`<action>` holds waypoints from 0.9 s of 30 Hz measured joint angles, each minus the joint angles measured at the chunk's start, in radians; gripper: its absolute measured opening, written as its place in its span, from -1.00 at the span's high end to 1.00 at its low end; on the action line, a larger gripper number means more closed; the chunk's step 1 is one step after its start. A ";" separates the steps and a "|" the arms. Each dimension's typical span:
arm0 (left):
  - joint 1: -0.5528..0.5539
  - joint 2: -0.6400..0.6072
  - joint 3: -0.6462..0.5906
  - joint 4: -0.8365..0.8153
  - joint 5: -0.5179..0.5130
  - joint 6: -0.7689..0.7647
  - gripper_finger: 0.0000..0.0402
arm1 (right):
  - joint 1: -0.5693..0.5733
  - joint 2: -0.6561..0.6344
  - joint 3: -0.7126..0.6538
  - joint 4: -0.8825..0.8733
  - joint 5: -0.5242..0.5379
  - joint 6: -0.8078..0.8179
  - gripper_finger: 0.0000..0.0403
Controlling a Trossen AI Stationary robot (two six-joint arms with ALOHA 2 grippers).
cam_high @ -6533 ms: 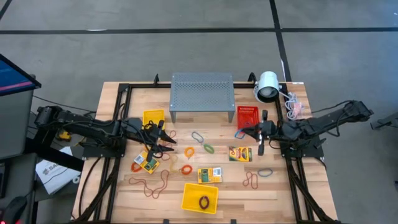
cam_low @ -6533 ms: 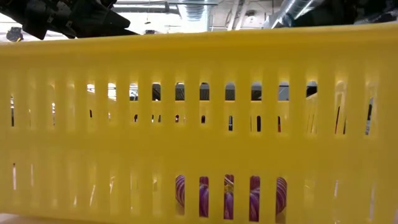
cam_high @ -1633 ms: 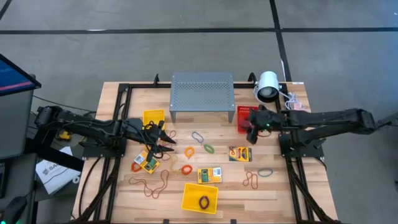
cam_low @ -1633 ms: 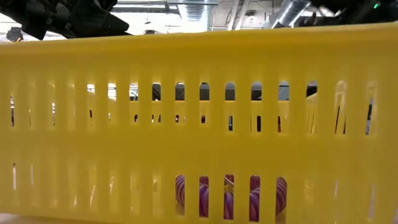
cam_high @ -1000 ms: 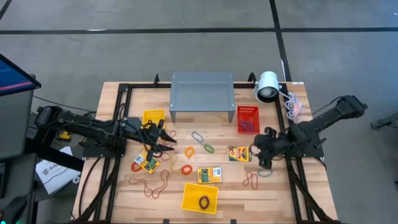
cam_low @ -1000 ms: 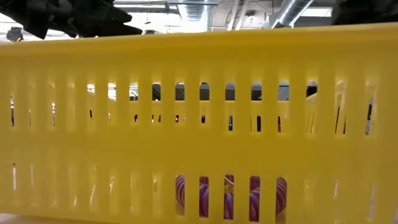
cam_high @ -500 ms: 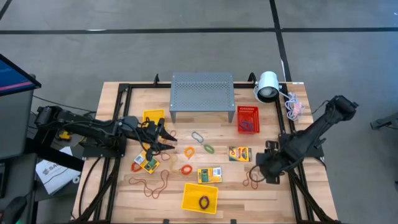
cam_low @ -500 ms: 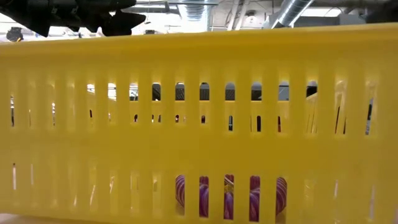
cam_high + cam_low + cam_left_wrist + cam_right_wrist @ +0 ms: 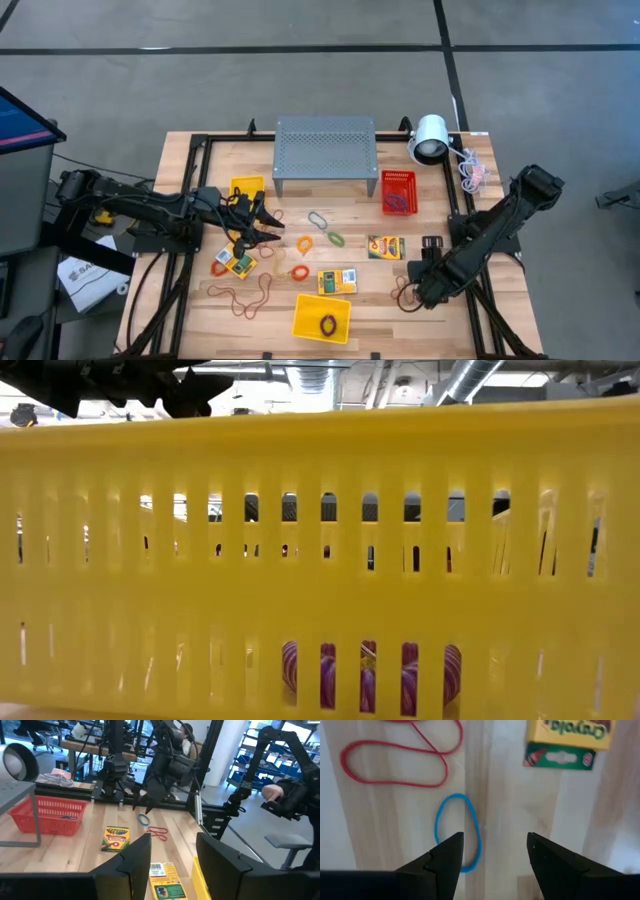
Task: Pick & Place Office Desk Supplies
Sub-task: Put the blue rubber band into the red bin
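wooden table (image 9: 450, 215), right tool (image 9: 492, 852) spread, empty

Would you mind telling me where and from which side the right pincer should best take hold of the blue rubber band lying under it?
Come straight down from above: the blue rubber band lies flat on the wood as a long oval. The right pincer is open over it, one finger on the loop's lower end. Pinching across one long side strand looks best, clear of the red rubber band and crayon box.

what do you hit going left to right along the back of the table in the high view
small yellow bin → grey perforated stand → red basket → white lamp
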 joint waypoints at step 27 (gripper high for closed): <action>-0.042 0.000 0.000 -0.001 0.000 -0.010 0.23 | -0.055 0.008 -0.124 0.186 -0.051 -0.057 -0.06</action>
